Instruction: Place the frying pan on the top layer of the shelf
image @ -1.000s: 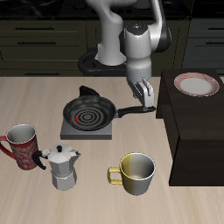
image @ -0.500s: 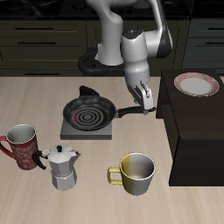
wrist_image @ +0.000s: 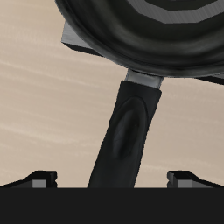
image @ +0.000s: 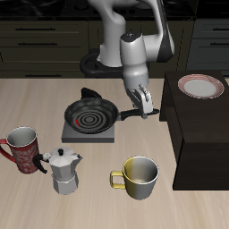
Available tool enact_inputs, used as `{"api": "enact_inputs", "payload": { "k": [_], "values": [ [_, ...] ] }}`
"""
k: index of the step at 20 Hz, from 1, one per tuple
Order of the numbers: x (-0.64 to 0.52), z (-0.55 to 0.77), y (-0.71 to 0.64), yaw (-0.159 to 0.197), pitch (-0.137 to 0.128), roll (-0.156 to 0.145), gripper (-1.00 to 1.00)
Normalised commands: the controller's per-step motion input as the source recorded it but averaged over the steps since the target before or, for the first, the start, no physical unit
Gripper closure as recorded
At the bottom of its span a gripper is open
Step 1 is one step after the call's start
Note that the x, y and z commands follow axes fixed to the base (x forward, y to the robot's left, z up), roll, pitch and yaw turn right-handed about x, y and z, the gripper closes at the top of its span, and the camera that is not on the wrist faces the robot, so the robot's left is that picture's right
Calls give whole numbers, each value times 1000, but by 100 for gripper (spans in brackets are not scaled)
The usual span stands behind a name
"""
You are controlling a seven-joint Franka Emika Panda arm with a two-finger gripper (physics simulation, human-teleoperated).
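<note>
Gripper: the gripper [image: 142, 106] hangs over the outer end of the pan handle [wrist_image: 128, 131]. In the wrist view the two fingertips [wrist_image: 42, 178] stand wide apart, one on each side of the handle, nothing pinched between them.
Contact: the fingers do not touch the handle.
Pan: the frying pan [image: 90, 114] sits flat on a grey square plate [image: 89, 131], near the middle of the table [image: 179, 210], its handle pointing toward the shelf [image: 207, 134].
Shelf: dark boxy unit just beside the handle's end; a pink-rimmed plate [image: 200, 86] occupies the back part of its top, the nearer part looks bare.
Handling, judged: rigid pan, probably fairly heavy at the bowl end. Held far out on the handle it is likely to droop or twist. The handle looks smooth and rounded, so slippage is a risk.
Grip point, judged: mid-handle, at the thicker moulded bulge, jaws across its narrow width.
Other items: red mug [image: 22, 148], metal coffee pot [image: 63, 169] and yellow mug [image: 139, 177] stand nearer the front edge, well apart from the pan.
Hidden: the shelf's lower layers and far side are cut off. The pan's rim fills only the top of the wrist view.
</note>
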Motion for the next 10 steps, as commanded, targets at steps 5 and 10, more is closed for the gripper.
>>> {"api": "enact_inputs", "payload": {
  "k": [5, 10],
  "values": [
    [-12, -186, 112, -21, 34, 21, -100],
    [9, -160, -4, -38, 23, 38, 100]
  ]
}}
